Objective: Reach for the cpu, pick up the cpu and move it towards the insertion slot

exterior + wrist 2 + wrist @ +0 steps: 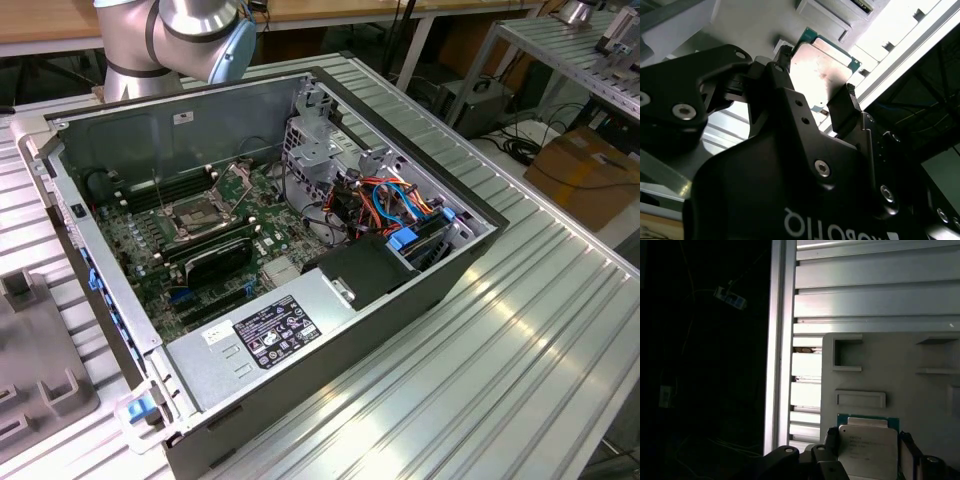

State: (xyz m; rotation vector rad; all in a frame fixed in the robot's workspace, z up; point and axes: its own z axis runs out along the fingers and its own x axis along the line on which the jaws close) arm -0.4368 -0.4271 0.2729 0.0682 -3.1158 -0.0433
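Observation:
In both wrist views the cpu [867, 450] [822, 65], a green board with a steel lid, is held above a grey holder plate [880, 370]. My gripper [869, 437] [816, 71] straddles it, one black finger [784, 54] against each opposite edge, shut on it. The cpu is off the plate. The insertion slot [203, 215] is the steel-framed square socket on the motherboard inside the open computer case [330, 300], in the exterior view. My arm [170, 30] stands beyond the case's far wall.
The case lies on a ribbed aluminium table [500, 340]. Next to the socket are memory slots [150, 195], a black card [215, 262], a drive cage with cables [400, 210] and a power supply [270, 335]. A grey fixture [30, 370] sits at the exterior view's left.

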